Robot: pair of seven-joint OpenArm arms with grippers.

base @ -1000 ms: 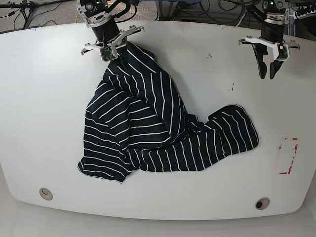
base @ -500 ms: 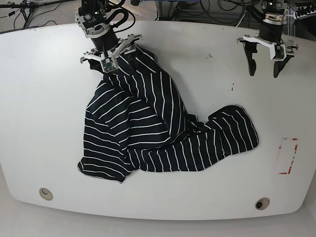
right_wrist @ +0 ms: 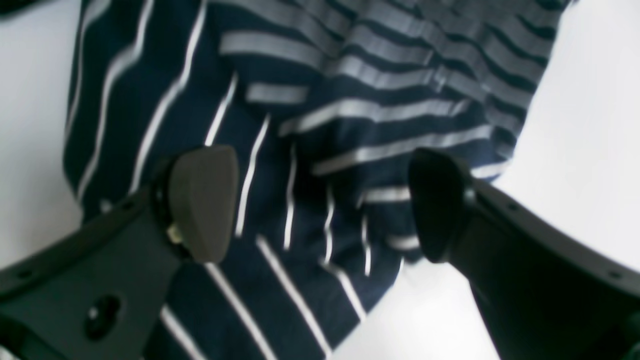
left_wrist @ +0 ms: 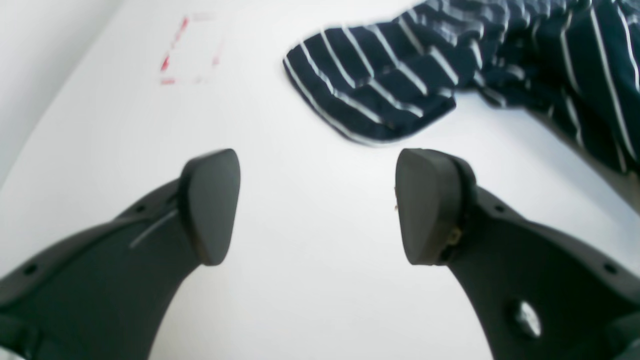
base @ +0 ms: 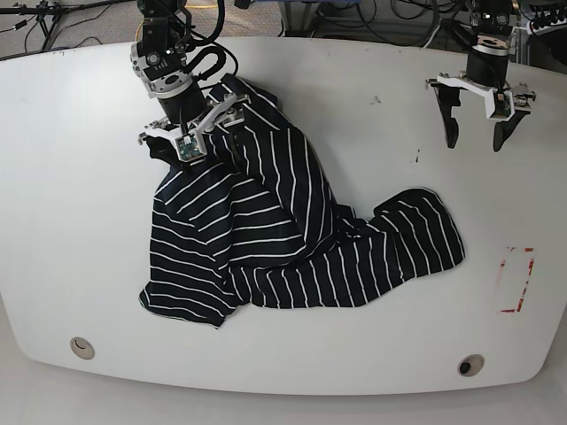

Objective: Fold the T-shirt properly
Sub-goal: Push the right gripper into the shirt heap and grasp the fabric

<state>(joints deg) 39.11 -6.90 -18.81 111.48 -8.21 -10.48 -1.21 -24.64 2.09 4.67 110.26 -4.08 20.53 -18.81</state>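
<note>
Fabric fills the middle of the white tabletop (base: 71, 221): the T-shirt (base: 266, 239), black with thin white stripes, lies crumpled and unfolded. In the base view we see it run from a bunched peak near the far edge on that view's left, down to a broad lower edge toward the near side, with one rounded lobe reaching out toward the view's right.

Our right gripper (base: 188, 140) hangs directly over the far, bunched end of the garment. In its wrist view both dark pads (right_wrist: 202, 202) stand wide apart with striped cloth lying between and below them; neither pad presses on the fabric, so the jaws are open and hold nothing. That view is blurred, and we cannot tell whether the tips brush the cloth.

Our left gripper (base: 473, 135) sits well apart from the garment, near the far corner on the base view's right, above bare tabletop. Its wrist view shows the two pads (left_wrist: 210, 205) spread wide with only white surface between them, the jaws open and empty. Beyond them lies the rounded lobe of the T-shirt, and farther off a red rectangular outline (left_wrist: 192, 50) marked on the tabletop.
</note>
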